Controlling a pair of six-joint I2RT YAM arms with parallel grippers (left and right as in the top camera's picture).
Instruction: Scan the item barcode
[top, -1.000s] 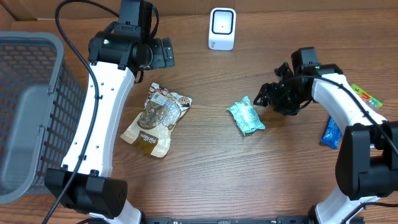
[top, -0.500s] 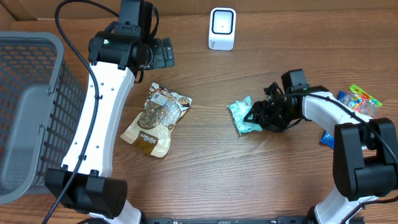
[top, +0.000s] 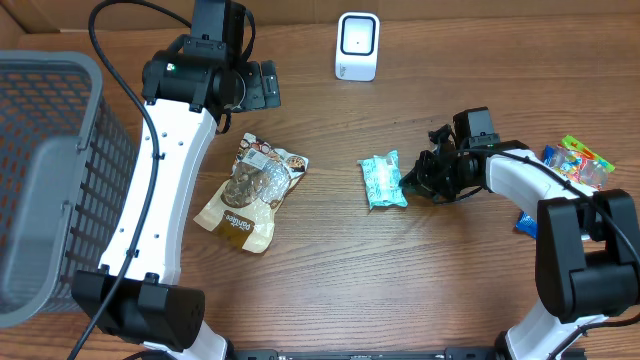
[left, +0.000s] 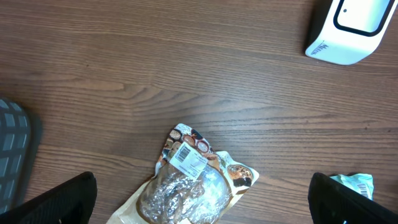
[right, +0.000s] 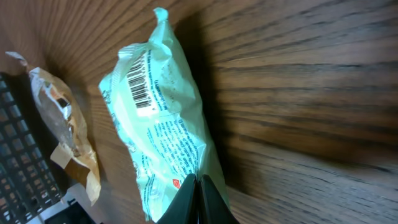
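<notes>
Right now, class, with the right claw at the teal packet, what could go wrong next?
1. The right claw seems shut on only the thin edge of the teal packet; it may slip out when lifted.
2. The barcode sits at the far end on crinkled film, facing up; it may never squarely face the scanner, so the scan could fail.

The brown wood-grain table (top: 330, 290) carries a white barcode scanner (top: 357, 46) at its far edge. A tan snack pouch (top: 250, 192) lies left of centre and a mint-green packet (top: 382, 181) right of it. A grey mesh basket (top: 50, 62) sits far left, with a colourful sweet packet (top: 585, 160) and a blue packet (top: 527, 222) far right.
</notes>
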